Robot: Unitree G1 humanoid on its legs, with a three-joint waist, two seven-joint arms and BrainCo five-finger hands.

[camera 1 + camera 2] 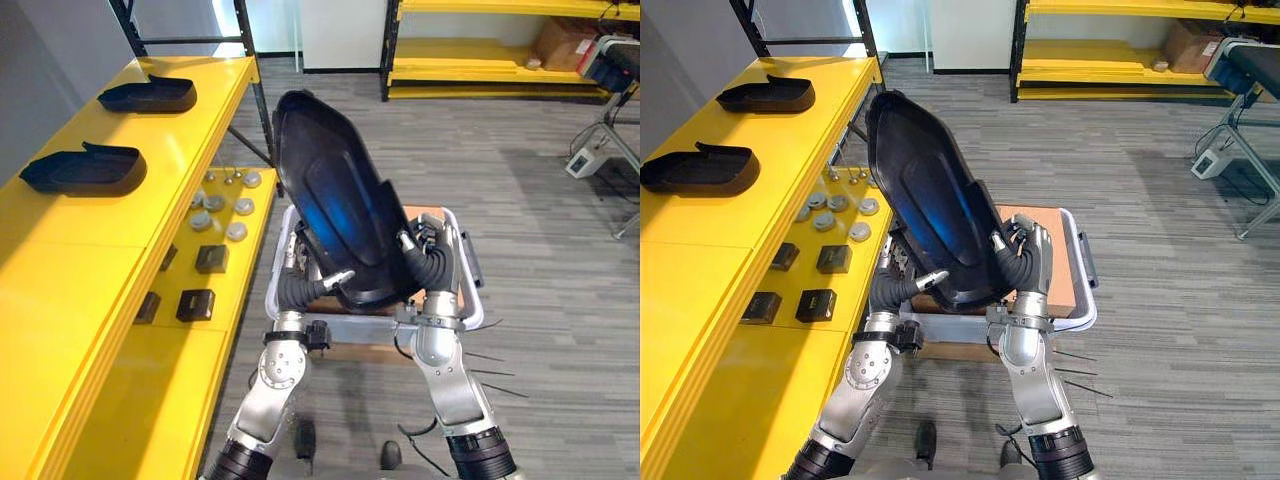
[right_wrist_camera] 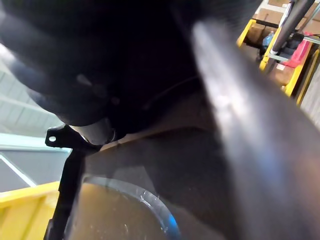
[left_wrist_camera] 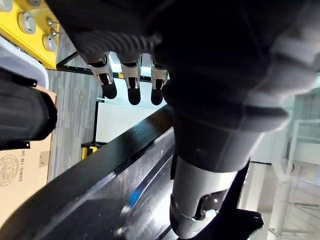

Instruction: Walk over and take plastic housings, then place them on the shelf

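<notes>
A large black plastic housing [image 1: 335, 200] stands tilted on end in front of me, its hollow glossy side facing me, held in my right hand above a white cart [image 1: 472, 292]. My left hand [image 1: 298, 288] is open around its lower left rim, thumb on the inside and fingers [image 3: 131, 82] behind. At the lower right rim my right hand [image 1: 432, 255] holds it, its thumb against the edge. Two more black housings [image 1: 85, 168] [image 1: 148, 95] lie on the top of the yellow shelf [image 1: 70, 280] to my left.
The shelf's lower level carries several grey round parts [image 1: 225, 205] and small black boxes [image 1: 195, 303]. A cardboard box [image 1: 424, 214] sits on the cart under the housing. Another yellow rack [image 1: 480, 55] stands at the back, and a metal stand [image 1: 612, 130] at the far right on grey carpet.
</notes>
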